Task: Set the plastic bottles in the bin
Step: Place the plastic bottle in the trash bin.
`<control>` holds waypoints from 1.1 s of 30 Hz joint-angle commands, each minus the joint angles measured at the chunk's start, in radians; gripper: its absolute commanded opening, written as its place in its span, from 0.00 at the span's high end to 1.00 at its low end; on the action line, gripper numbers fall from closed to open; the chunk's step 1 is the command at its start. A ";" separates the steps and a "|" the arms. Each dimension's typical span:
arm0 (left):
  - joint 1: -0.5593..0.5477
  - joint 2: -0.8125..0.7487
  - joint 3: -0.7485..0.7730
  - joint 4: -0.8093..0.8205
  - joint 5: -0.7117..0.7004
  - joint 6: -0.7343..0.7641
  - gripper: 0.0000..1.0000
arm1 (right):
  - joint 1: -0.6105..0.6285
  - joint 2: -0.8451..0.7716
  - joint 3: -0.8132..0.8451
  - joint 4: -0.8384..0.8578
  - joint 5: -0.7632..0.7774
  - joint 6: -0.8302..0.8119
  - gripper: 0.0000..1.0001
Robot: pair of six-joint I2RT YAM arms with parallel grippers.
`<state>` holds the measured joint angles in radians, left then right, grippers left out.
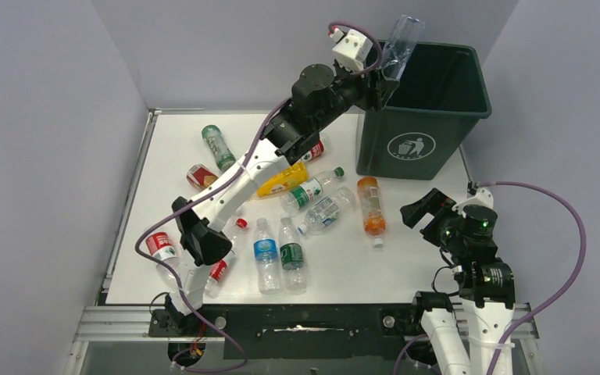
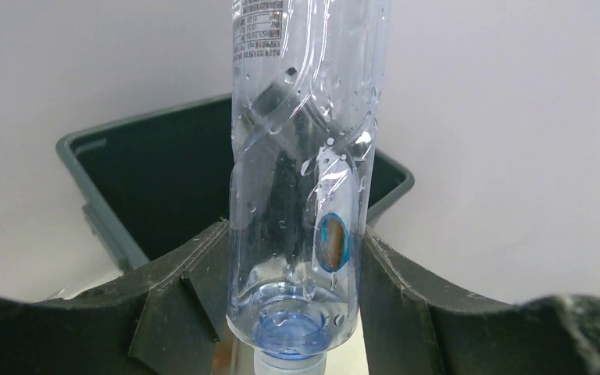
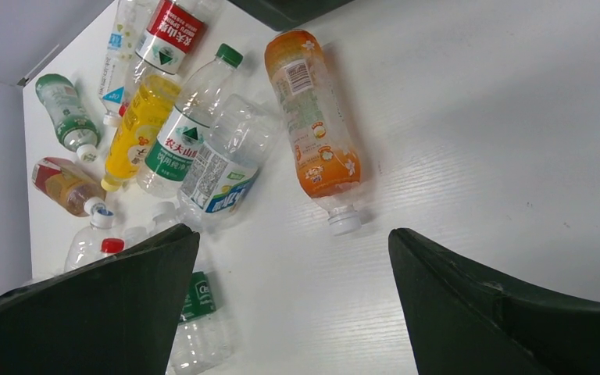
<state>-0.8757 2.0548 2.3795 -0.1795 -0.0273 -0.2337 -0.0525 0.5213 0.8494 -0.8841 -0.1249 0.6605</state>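
My left gripper (image 1: 381,86) is shut on a clear plastic bottle (image 1: 401,43), held near its neck and raised over the near-left rim of the dark green bin (image 1: 426,141). In the left wrist view the clear bottle (image 2: 305,180) stands between my fingers (image 2: 195,289) with the bin (image 2: 164,180) open behind it. My right gripper (image 1: 422,209) is open and empty above the table's right side. Several bottles lie on the table: an orange one (image 1: 370,205), a yellow one (image 1: 283,180) and clear ones (image 1: 312,190). The right wrist view shows the orange bottle (image 3: 312,125) and the yellow bottle (image 3: 137,129).
The white table (image 1: 406,266) is walled at the back and on both sides. More bottles lie at the left: a green one (image 1: 217,146), a red-labelled one (image 1: 159,248) and two upright-lying clear ones (image 1: 266,255) near the front edge.
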 commanded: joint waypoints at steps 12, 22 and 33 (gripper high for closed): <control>0.089 0.198 0.095 0.475 0.036 -0.151 0.57 | -0.005 0.020 0.009 0.061 -0.038 0.012 0.02; 0.138 0.329 0.194 0.532 0.086 -0.247 0.52 | -0.005 0.043 0.012 0.064 -0.039 -0.004 0.02; 0.151 0.321 0.196 0.421 0.231 -0.221 0.02 | -0.006 0.079 -0.013 0.105 -0.060 -0.002 0.02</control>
<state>-0.7311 2.4172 2.5519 0.2440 0.1326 -0.4671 -0.0528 0.5827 0.8349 -0.8467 -0.1593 0.6662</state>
